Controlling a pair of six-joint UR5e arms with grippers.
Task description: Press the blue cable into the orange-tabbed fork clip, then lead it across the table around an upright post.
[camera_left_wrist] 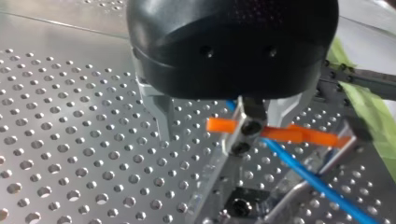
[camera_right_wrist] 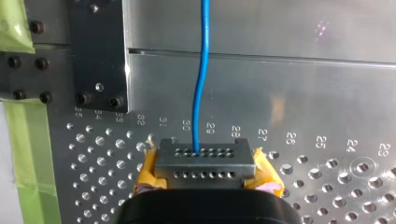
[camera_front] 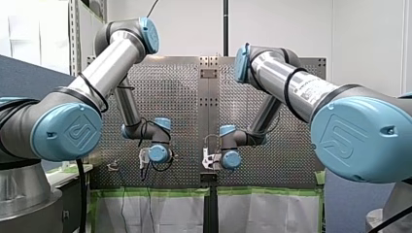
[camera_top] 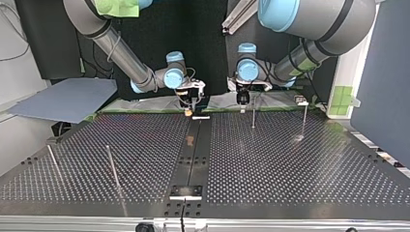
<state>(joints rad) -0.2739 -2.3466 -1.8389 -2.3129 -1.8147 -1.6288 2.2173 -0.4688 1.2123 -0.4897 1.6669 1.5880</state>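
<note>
Yellow pads flank the right gripper [camera_right_wrist: 205, 159], closest in its own wrist view. It holds a dark, hole-lined block on the blue cable [camera_right_wrist: 201, 84], which runs straight ahead of the fingers over a bare metal strip at the table's border. The cable looks thin, light and limp. I judge it will bend wherever it is led and sag where nothing holds it. A grip close beside the clip should give the firmest press.

In the left wrist view, the black left gripper [camera_left_wrist: 222, 128] hangs low over the perforated plate. Its metal fingers [camera_left_wrist: 158, 112] are spread wide on either side of the orange-tabbed fork clip [camera_left_wrist: 247, 130]. The cable passes through or behind the clip and trails off beyond it. I cannot tell whether it is seated in the fork. The orange tabs look like thin plastic that a finger could easily catch.

In the top view the perforated table [camera_top: 290, 183] lies open from its near edge. The nearer posts [camera_top: 112, 166] stand at the view's left, well apart from the grippers. The farther posts [camera_top: 253, 116] stand at the view's right, near the left gripper. Both grippers work side by side at the far edge, lined with green tape [camera_top: 145, 104]. That leaves little room between them, and much more towards the near edge.
</note>
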